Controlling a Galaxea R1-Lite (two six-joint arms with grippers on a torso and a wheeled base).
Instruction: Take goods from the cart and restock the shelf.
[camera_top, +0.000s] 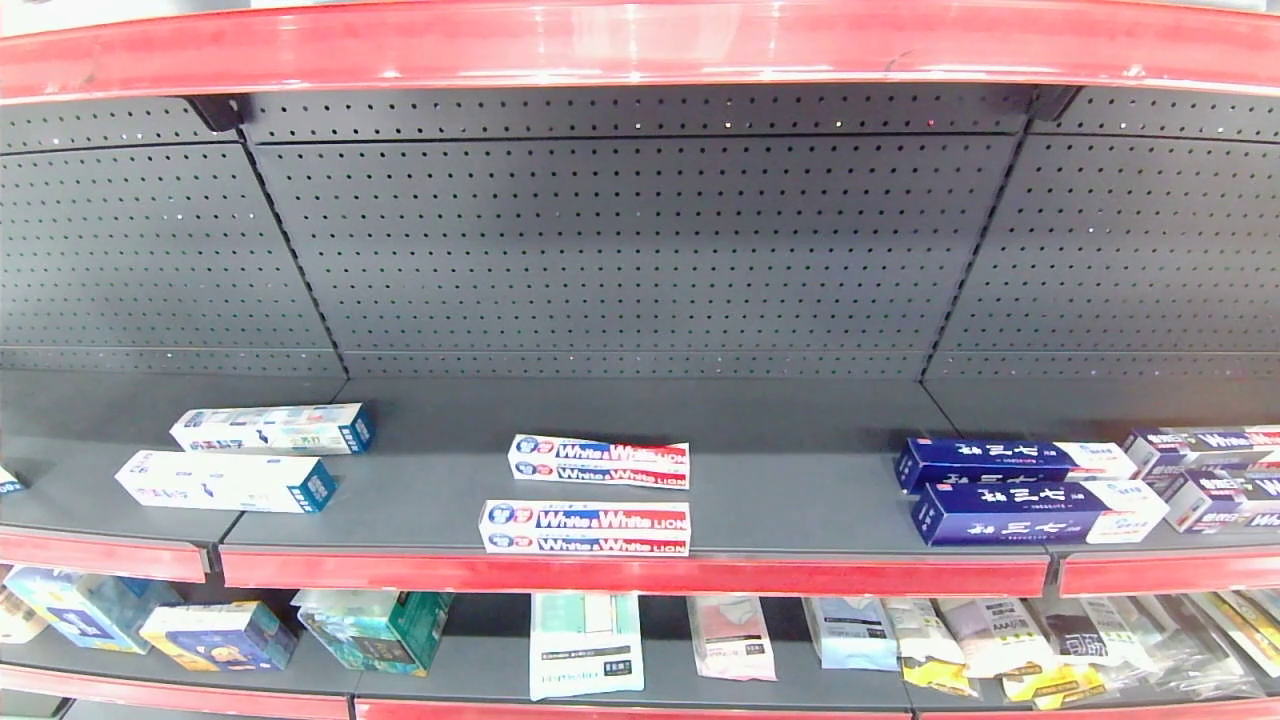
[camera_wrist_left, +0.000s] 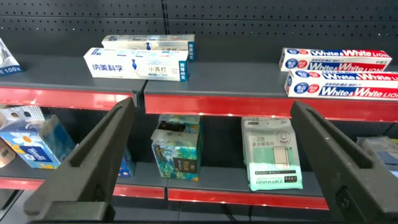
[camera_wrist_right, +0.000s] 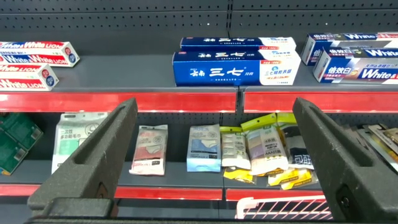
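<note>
The dark grey metal shelf (camera_top: 800, 480) with red front strips has wide bare gaps between its pairs of boxes. A white wire cart (camera_wrist_right: 280, 208) shows its rim near the right gripper (camera_wrist_right: 214, 102), and its goods are hidden. The navy-blue cardboard toothpaste boxes (camera_top: 1035, 510) lie flat, long side forward, so new stock should probably match. That gripper and the left gripper (camera_wrist_left: 212, 106) are empty, fingers spread wide. The pick likely wants a square grasp across a box's narrow sides.
</note>
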